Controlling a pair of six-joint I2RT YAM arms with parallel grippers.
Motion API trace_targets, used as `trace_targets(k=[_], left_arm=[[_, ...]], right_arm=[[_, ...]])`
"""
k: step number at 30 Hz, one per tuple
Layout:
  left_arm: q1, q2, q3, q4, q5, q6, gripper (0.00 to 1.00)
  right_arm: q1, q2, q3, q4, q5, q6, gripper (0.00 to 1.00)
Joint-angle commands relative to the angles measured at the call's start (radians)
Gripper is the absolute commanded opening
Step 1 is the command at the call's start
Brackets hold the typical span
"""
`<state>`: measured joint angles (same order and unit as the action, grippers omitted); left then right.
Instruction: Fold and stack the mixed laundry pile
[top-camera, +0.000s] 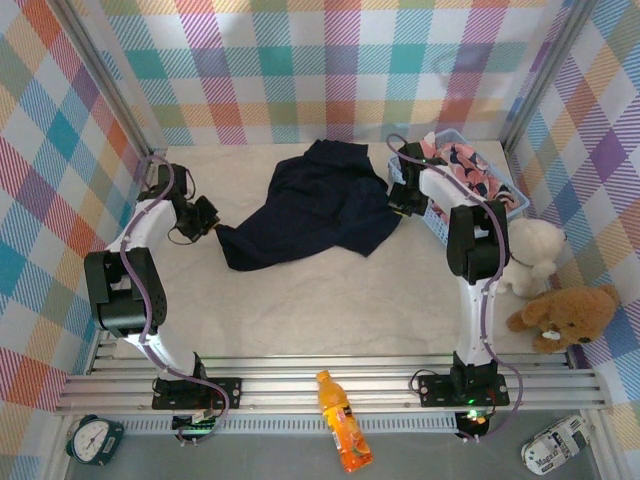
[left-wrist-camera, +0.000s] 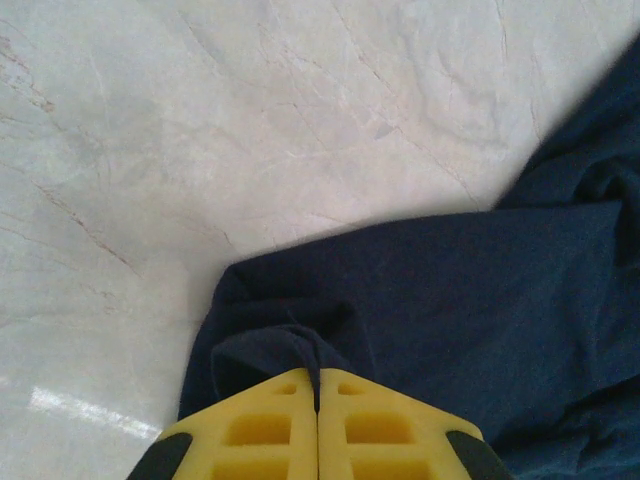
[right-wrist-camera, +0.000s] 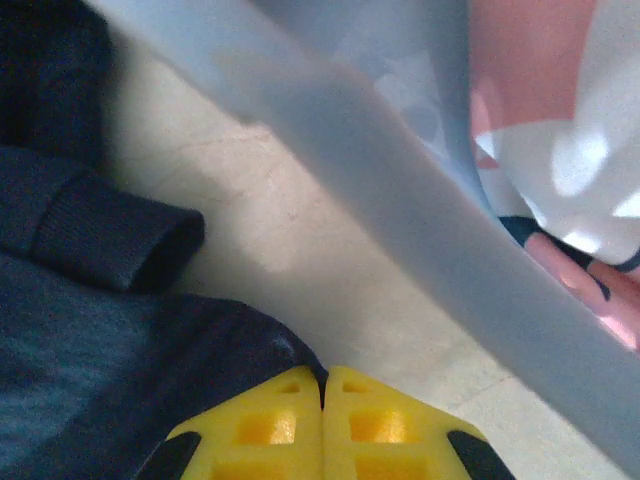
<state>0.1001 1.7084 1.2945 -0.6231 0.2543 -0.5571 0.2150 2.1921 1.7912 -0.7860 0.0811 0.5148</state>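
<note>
The dark navy T-shirt lies spread and rumpled across the middle of the table. At its left corner my left gripper (top-camera: 212, 222) is shut, and in the left wrist view its yellow fingers (left-wrist-camera: 270, 430) pinch a raised fold of the navy cloth (left-wrist-camera: 450, 300). My right gripper (top-camera: 402, 205) is at the T-shirt's right edge beside the basket. Its gripper tips (right-wrist-camera: 323, 378) are shut on the edge of the navy fabric (right-wrist-camera: 90, 330). The pink printed garment (top-camera: 460, 160) lies in the basket, and shows through the wall as pink cloth (right-wrist-camera: 530, 60).
The light blue plastic basket (top-camera: 518, 203) stands at the back right, its wall (right-wrist-camera: 400, 180) close to my right fingers. A white teddy bear (top-camera: 530, 250) and a brown one (top-camera: 565, 315) sit on the right. An orange bottle (top-camera: 342, 432) lies off the front edge.
</note>
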Motion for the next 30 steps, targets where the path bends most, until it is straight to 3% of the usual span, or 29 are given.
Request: trace_targets(k=[1, 8, 16, 21, 30], left_arm=[[-0.004, -0.013, 0.126, -0.049, 0.013, 0.043, 0.00], [0.010, 0.052, 0.513, -0.099, 0.063, 0.011, 0.00], [0.033, 0.143, 1.056, -0.208, 0.123, 0.019, 0.00], [0.080, 0.063, 1.100, -0.125, 0.150, -0.014, 0.00], [0.211, -0.070, 1.300, -0.055, 0.244, -0.043, 0.00]], right_arm=[[0.007, -0.138, -0.009, -0.055, -0.083, -0.010, 0.00], [-0.007, -0.370, 0.079, -0.110, -0.105, -0.004, 0.00], [-0.078, -0.436, 0.564, -0.219, -0.234, 0.000, 0.00], [-0.123, -0.468, 0.833, -0.244, -0.265, 0.017, 0.00], [-0.158, -0.786, 0.769, -0.064, -0.237, 0.035, 0.00]])
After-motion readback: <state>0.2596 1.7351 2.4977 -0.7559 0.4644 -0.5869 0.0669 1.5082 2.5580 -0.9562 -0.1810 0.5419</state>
